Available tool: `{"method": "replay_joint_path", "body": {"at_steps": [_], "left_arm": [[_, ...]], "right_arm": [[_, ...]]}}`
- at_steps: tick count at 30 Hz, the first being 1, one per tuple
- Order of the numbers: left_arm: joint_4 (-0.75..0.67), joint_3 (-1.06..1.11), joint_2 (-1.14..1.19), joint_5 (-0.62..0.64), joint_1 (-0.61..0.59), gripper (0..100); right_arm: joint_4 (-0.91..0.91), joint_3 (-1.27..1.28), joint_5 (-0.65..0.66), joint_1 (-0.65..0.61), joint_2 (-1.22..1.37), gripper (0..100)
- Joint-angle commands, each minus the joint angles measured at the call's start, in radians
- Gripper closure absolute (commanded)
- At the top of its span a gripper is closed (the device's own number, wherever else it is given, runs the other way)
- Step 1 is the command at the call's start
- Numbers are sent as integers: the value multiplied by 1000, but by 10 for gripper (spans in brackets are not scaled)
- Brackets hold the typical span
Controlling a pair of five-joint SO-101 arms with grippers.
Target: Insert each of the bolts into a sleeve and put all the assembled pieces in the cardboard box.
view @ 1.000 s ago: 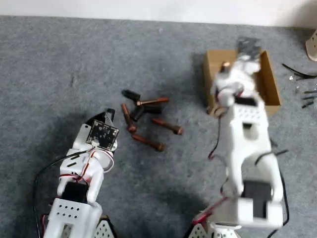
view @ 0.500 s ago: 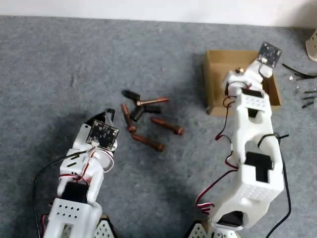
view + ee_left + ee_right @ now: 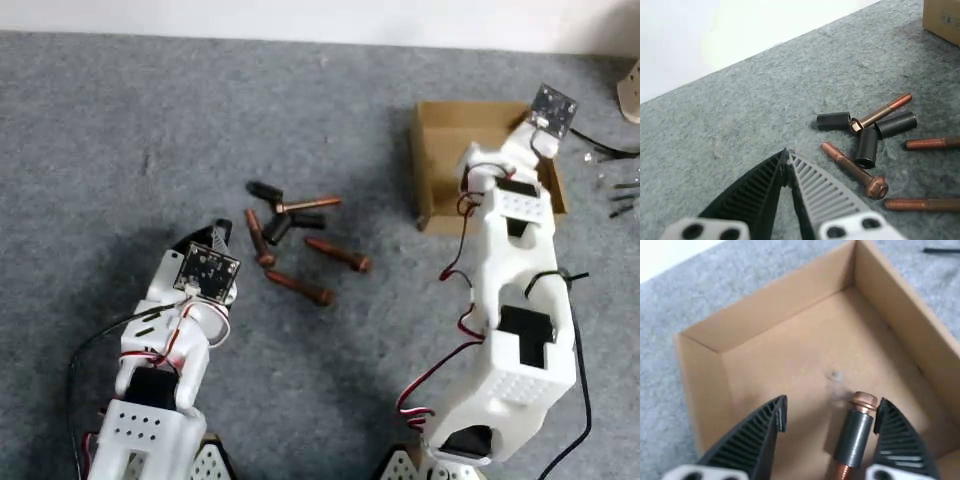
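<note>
Your high camera looks down over the whole table (image 3: 150, 120); the close wrist cameras share with it the bolts (image 3: 855, 167) (left) and the cardboard box (image 3: 765, 305) (right).

Grey, coarse, carpet-like surface (image 3: 150, 120) from edge to edge of the high view. Meets a plain white wall (image 3: 300, 18) along the far side in a straight line. At the far right edge, thin black cables (image 3: 605, 150) and small dark bits on the grey, near a pale object (image 3: 631, 90) cut off by the frame. Lit softly and evenly, with blurred shadows at the near left.
</note>
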Motion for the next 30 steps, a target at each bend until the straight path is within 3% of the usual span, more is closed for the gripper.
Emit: {"method": "replay_joint_path", "body": {"at_steps": [1, 6, 12, 16, 20, 24, 30], "left_arm": [[-5, 1, -13, -3, -12, 993], [-5, 1, -13, -3, -12, 993], [-5, -1, -13, -3, -12, 993], [-5, -2, -13, -3, -16, 993], [-5, -2, -13, -3, -16, 993], [-5, -2, -13, -3, -18, 993], [-5, -2, -13, -3, -18, 993]], "right_arm": [[62, -48, -9, -5, -44, 748], [160, 22, -9, -88, -213, 748], [163, 257, 3, -288, -475, 748], [150, 390, 173, -460, -581, 748], [61, 496, 313, -579, -582, 748], [16, 535, 379, -604, -529, 749], [4, 403, 483, -650, -341, 749]]}}
